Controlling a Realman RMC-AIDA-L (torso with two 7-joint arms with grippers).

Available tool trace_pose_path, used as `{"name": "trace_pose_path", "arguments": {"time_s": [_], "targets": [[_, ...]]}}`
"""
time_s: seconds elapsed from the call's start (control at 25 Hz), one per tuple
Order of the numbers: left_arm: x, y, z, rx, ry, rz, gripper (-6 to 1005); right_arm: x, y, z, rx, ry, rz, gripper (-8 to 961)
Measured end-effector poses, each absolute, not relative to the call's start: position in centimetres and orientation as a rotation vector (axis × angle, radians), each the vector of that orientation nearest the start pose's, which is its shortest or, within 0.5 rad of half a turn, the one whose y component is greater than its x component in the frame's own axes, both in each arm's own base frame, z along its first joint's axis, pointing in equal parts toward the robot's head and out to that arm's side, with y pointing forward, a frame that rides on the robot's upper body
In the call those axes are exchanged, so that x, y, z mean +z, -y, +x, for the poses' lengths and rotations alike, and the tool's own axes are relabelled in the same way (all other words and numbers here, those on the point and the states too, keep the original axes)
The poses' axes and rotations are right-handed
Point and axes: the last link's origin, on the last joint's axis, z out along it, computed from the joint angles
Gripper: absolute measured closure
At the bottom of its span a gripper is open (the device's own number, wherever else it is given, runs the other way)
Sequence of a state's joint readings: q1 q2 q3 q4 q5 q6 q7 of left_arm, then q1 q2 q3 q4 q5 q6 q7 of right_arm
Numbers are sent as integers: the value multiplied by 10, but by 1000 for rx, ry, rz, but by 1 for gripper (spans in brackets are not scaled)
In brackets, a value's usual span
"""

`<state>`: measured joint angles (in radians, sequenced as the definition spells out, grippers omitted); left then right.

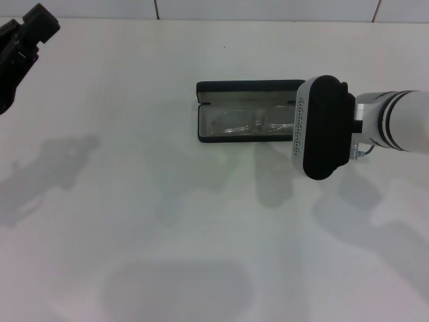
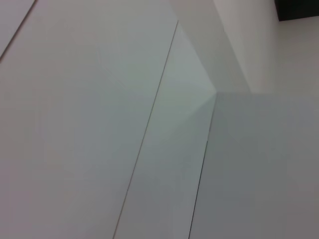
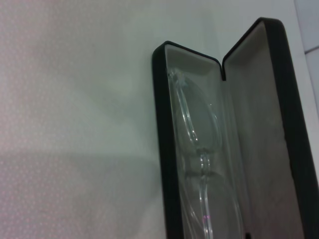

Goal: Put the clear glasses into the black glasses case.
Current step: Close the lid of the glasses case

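White matte table (image 1: 134, 221), pale wall panels behind; only soft shadows across the top.

Nearest the work is our right gripper (image 1: 323, 127): its dark wrist housing hangs over the right end of the black glasses case (image 1: 209, 87). Its fingers don't show in any view, so we can't tell whether they are spread or closed.

The case sits mid-table, lid up at the back. It is a rigid rounded shell with a pale felt-like lining. The clear glasses (image 3: 197, 149) lie inside the tray, lenses along its length.

Our judgement: the glasses are light, slick, thin plastic, easy to flex or scratch. We'd grip the bridge or a frame edge, never a lens. The case is stiff; take it by the lid rim.

Far left corner: left gripper (image 1: 23, 43), parked; we can't tell its finger state either.
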<state>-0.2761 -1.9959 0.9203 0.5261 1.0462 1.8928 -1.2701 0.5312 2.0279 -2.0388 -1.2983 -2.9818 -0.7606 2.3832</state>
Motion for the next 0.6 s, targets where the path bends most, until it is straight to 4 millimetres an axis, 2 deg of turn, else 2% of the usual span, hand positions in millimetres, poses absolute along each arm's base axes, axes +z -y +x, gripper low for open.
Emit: {"name": "trace_pose_path", "arguments": {"time_s": [0.6], "targets": [[83,-266,-266,-1631,440,-2163,933,-84,-370,161,-593,444,-2369,892]]}}
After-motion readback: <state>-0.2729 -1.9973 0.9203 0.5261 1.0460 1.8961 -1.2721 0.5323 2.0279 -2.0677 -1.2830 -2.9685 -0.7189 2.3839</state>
